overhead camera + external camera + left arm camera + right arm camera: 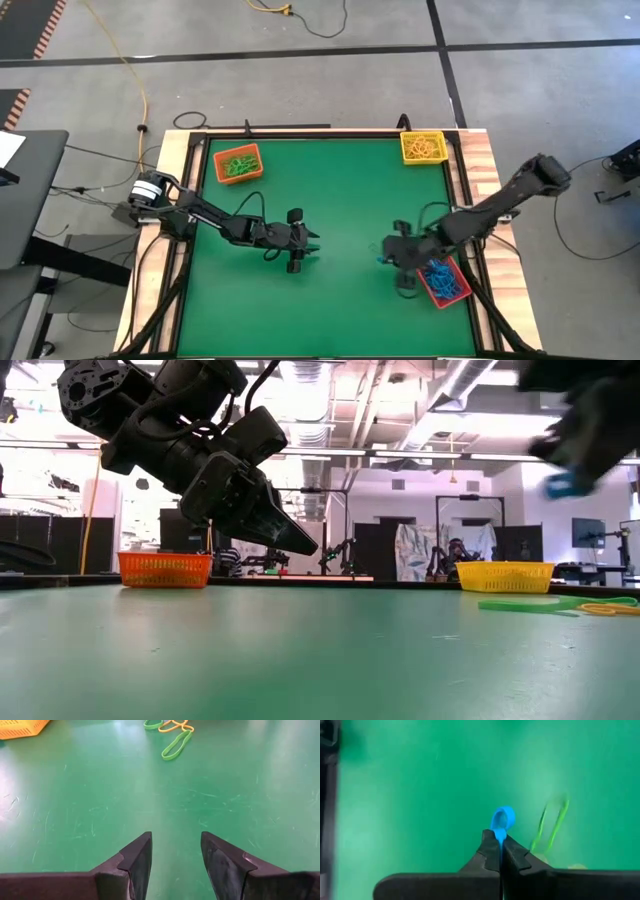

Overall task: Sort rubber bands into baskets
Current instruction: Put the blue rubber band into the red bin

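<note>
Right gripper [500, 847] is pinched tight on a blue rubber band [502, 818]; you see the loop sticking out past the fingertips in the right wrist view. From above, that gripper [392, 258] sits over the green table [340, 190] near its front right, just beside the red basket [443, 281], which holds a heap of blue bands. Under it in the wrist view you've got a green band [551, 824] lying on the mat, blurred, w/ a bit of yellow at its end.

Left gripper [176, 857] has its fingers apart, nothing between them, only bare mat. You find it [300, 248] left of centre in the high view, well apart from the right one. In the low view it [300, 542] hangs above the table, tips pointing down and to the side, not touching the surface.

Ahead of the left gripper, further out on the mat, a green band [177, 745] lies flat, touching a small cluster of one yellow and one more green loop [170, 725].

Far side: orange basket [238, 164] at the back left w/ green bands inside, yellow basket [423, 147] at the back right corner w/ yellow bands. Both stand on the mat near the back edge.
</note>
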